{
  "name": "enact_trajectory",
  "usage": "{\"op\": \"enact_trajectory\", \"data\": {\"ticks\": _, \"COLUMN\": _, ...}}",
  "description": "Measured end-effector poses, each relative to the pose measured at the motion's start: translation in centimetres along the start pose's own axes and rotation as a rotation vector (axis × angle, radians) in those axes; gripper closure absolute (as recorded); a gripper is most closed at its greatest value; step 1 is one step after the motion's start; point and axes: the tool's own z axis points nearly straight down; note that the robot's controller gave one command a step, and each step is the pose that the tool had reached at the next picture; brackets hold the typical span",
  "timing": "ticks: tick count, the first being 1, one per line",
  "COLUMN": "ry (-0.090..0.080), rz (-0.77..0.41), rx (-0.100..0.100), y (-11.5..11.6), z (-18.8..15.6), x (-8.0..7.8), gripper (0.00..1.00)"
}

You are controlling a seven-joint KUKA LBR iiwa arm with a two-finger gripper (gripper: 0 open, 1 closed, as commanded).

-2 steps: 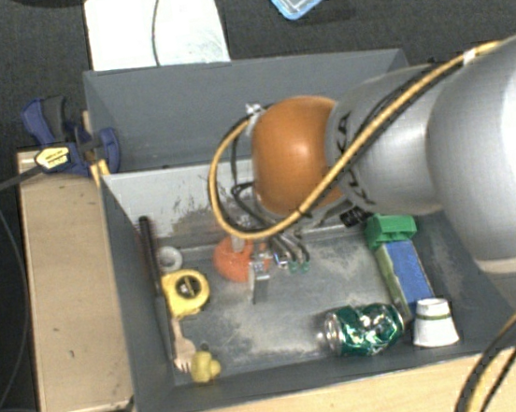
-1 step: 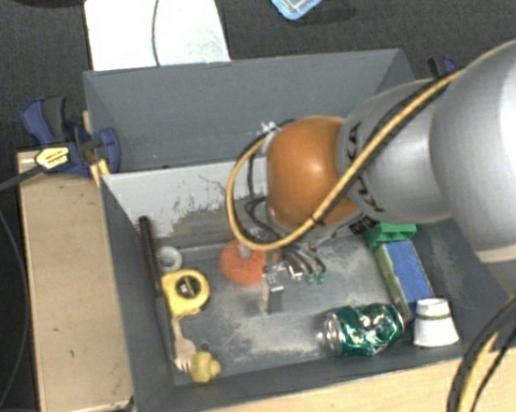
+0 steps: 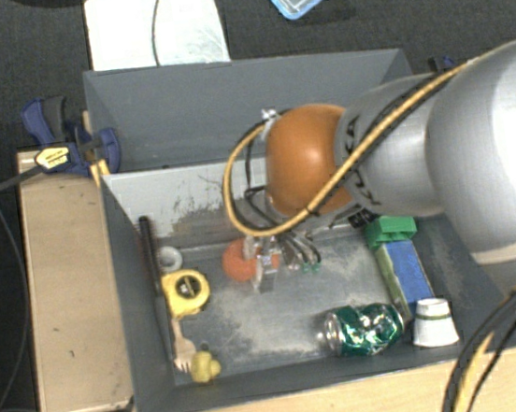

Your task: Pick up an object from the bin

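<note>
We find a small orange ball (image 3: 238, 265) just right of the yellow tape measure (image 3: 185, 292), and the gripper (image 3: 279, 262) just beside the ball, farther right of the tape measure, open or closed we cannot tell.

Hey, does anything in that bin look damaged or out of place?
The green can near the front wall of the bin is crushed and dented, and it lies on its side. The rest looks like ordinary loose clutter.

Jaws sit low beside an orange ball (image 3: 238, 265) in the bin (image 3: 238, 194).
</note>
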Motion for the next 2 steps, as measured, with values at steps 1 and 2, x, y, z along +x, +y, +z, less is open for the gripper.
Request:
{"op": "enact_trajectory", "data": {"ticks": 1, "ry": 0.0, "rz": 0.0, "rx": 0.0, "y": 0.0, "z": 0.0, "x": 0.0, "gripper": 1.0}}
{"op": "enact_trajectory", "data": {"ticks": 2, "ry": 0.011, "rz": 0.0, "rx": 0.001, "y": -0.6, "z": -1.7, "x": 0.6, "gripper": 1.0}}
